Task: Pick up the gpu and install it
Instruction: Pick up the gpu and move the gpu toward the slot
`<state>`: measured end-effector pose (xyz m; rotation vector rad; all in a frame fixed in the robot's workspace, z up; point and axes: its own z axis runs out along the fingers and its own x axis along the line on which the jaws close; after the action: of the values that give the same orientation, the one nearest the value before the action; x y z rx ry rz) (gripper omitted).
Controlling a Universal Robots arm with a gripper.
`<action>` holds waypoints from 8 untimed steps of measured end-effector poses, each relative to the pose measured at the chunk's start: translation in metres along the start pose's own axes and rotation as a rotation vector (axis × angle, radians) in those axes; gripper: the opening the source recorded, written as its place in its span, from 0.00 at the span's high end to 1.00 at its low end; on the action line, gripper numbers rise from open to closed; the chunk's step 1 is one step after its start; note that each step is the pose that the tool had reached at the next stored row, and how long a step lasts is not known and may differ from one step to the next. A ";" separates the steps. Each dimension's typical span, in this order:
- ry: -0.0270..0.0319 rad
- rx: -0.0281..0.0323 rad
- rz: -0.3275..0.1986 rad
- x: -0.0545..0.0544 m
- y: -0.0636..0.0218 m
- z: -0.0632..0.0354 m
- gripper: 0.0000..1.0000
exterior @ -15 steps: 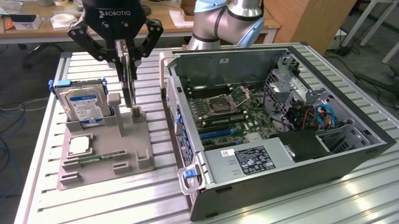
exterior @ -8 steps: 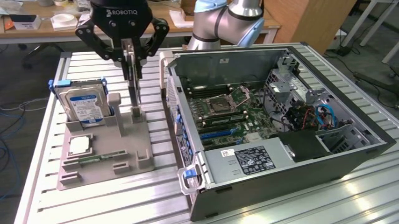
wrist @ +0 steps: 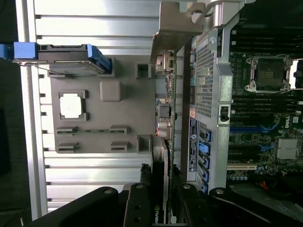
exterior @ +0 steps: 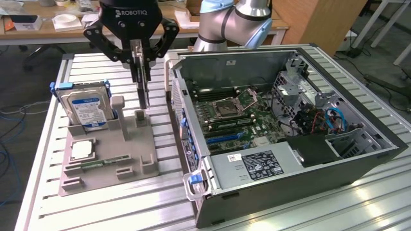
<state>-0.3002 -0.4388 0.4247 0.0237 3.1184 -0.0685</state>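
Grip comes first: the gripper [exterior: 141,72], in the upper left of the exterior view, has its fingers [exterior: 135,65] closed on the gpu [exterior: 142,96]. It holds the card upright and edge-on by its upper part. The wrist view looks down along the same card [wrist: 168,113], with the two pads clamped on either face and the silver end bracket [wrist: 173,28] at the far end.

The gpu hangs over the grey fixture [exterior: 138,159], left of centre in the exterior view. Its lower edge is well above the fixture's slotted posts [exterior: 140,118]. It has fully cleared them.

Several things could go wrong from here. The hold covers only a small patch of a long, thin card, so a quick move could make the card pivot or slip between the pads. The open computer case [exterior: 301,192] stands just beside the card on the exterior view's right, and the bracket could strike its near wall. A tilted card would probably meet the motherboard [exterior: 237,120] slots askew and jam.
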 end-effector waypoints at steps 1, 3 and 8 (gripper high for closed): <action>0.0000 0.0000 0.000 -0.001 0.0000 0.0000 0.73; -0.0001 -0.0001 0.000 -0.003 0.0000 0.0001 0.73; 0.0000 0.0000 0.000 -0.006 0.0001 0.0001 0.73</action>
<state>-0.2941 -0.4388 0.4247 0.0237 3.1184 -0.0685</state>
